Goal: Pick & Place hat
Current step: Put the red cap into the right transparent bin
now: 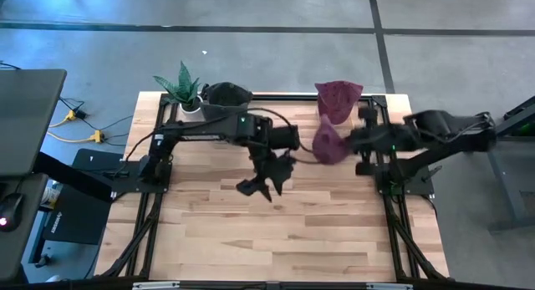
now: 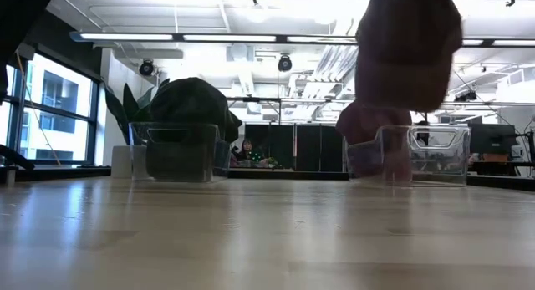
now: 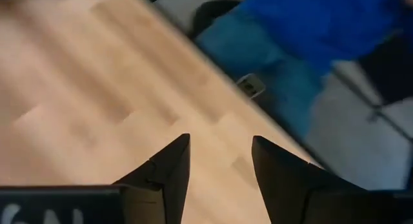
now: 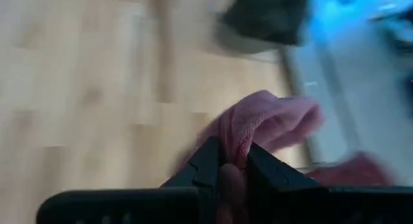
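Two grippers show in the high view: the right gripper [image 1: 345,145], right of centre, pinches a maroon knit hat [image 1: 328,143] lifted above the table [image 1: 251,231]; the left gripper [image 1: 266,183], centre frame, hangs spread and empty.

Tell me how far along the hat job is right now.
Done so far: a dark hat and a maroon hat already sit in clear bins at the table's far edge. In hand: the right gripper is shut on a pink hat, held above the table. The left gripper is open and empty. Left: placing the pink hat.
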`<move>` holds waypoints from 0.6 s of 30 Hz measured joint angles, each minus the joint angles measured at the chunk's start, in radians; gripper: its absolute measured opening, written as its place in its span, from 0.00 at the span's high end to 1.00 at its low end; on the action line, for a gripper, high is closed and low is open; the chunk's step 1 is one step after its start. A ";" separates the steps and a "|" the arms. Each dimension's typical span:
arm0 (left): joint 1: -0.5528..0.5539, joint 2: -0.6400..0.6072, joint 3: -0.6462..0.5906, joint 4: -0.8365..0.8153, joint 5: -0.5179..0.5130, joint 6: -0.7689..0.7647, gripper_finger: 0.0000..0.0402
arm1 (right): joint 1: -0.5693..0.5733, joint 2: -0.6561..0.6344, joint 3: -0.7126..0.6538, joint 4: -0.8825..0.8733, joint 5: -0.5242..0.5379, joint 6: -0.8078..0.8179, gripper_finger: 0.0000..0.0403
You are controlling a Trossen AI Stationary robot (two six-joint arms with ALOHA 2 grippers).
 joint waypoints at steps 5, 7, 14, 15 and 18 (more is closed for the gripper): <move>-0.026 -0.006 -0.192 0.235 0.113 0.000 0.62 | -0.215 0.000 0.018 0.018 0.107 -0.269 0.91; -0.023 0.004 -0.300 0.356 0.128 -0.031 0.63 | -0.316 0.004 0.018 0.038 0.105 -0.383 0.91; -0.028 0.000 -0.578 0.775 0.401 -0.110 0.66 | -0.586 0.028 0.018 0.112 0.033 -0.725 0.91; -0.033 0.000 -0.604 0.816 0.414 -0.114 0.66 | -0.612 0.034 0.018 0.105 -0.013 -0.766 0.90; -0.039 -0.001 -0.662 0.905 0.409 -0.134 0.66 | -0.675 0.060 0.018 0.069 -0.157 -0.870 0.90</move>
